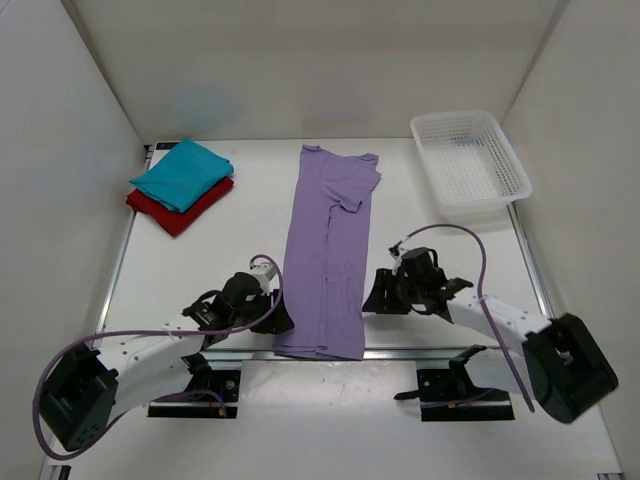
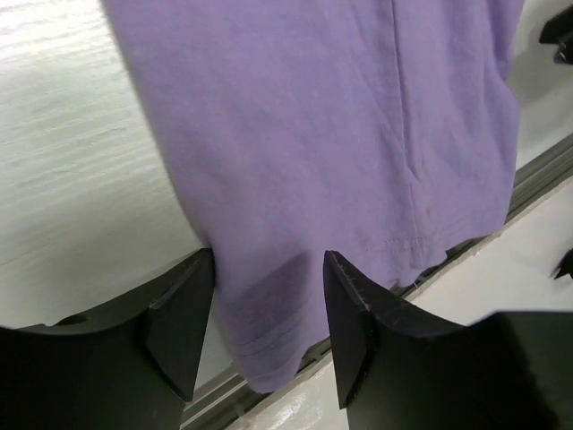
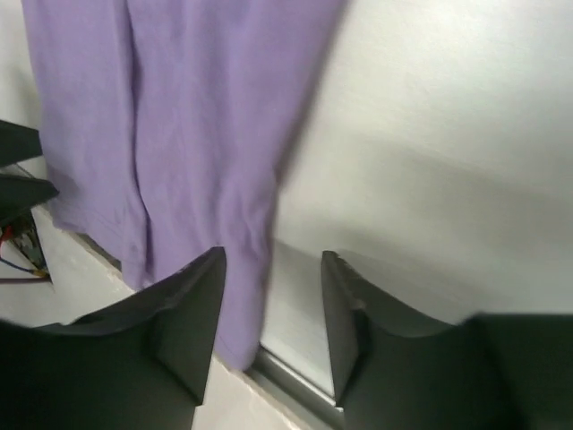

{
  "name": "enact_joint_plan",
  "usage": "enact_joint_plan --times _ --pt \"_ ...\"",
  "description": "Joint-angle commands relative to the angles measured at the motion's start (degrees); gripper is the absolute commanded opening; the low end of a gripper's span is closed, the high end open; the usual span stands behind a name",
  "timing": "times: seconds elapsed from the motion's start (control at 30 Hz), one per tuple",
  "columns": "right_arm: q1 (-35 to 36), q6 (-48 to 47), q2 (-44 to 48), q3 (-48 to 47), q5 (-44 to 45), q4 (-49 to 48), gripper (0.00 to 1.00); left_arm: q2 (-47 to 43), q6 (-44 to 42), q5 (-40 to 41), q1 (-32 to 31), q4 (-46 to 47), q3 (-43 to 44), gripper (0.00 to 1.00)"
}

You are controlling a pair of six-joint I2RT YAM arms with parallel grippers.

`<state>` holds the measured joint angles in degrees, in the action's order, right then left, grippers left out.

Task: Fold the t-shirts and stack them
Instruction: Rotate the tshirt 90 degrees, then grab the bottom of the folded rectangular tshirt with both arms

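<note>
The pale lavender t-shirt (image 1: 328, 255) lies on the table as a long strip folded lengthwise, collar at the far end and hem hanging over the near edge. My left gripper (image 1: 279, 318) is open at the hem's left corner, with the cloth (image 2: 313, 161) between its jaws. My right gripper (image 1: 374, 298) is open at the hem's right edge, with the lavender cloth (image 3: 179, 134) lying by its left jaw. The teal-blue t-shirt (image 1: 182, 173) lies folded on top of the folded dark red t-shirt (image 1: 180, 209) at the far left.
A white plastic mesh basket (image 1: 468, 158) stands at the far right corner. White walls close in the table on three sides. A metal rail (image 2: 537, 170) runs along the table's near edge under the hem.
</note>
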<state>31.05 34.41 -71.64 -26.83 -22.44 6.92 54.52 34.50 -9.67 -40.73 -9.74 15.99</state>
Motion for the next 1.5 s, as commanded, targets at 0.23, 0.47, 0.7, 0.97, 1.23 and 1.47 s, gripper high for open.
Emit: enact_joint_plan --times 0.23,0.47,0.7,0.97,1.23,1.47 --pt "10.35 9.27 15.56 11.80 0.99 9.78 0.47 -5.74 -0.22 -0.27 0.30 -8.62 -1.40 0.55" --pt "15.35 12.78 14.61 12.33 -0.16 8.37 0.47 -4.95 1.18 -1.84 -2.77 -11.18 -1.40 0.54" --pt "19.75 15.07 9.33 11.19 1.25 3.99 0.48 -4.08 1.53 -3.68 -4.44 -10.31 -2.19 0.53" --pt "17.82 16.21 12.92 10.74 2.05 1.35 0.08 -6.44 1.62 -5.44 -3.13 -9.42 -2.11 0.17" --pt "10.89 14.29 20.48 9.44 -1.56 3.00 0.00 -7.15 0.83 -3.95 -1.63 -12.15 2.89 0.04" --pt "-2.37 5.41 19.70 0.39 -8.05 8.55 0.00 -1.02 -3.29 -9.83 8.72 -12.86 14.68 0.02"
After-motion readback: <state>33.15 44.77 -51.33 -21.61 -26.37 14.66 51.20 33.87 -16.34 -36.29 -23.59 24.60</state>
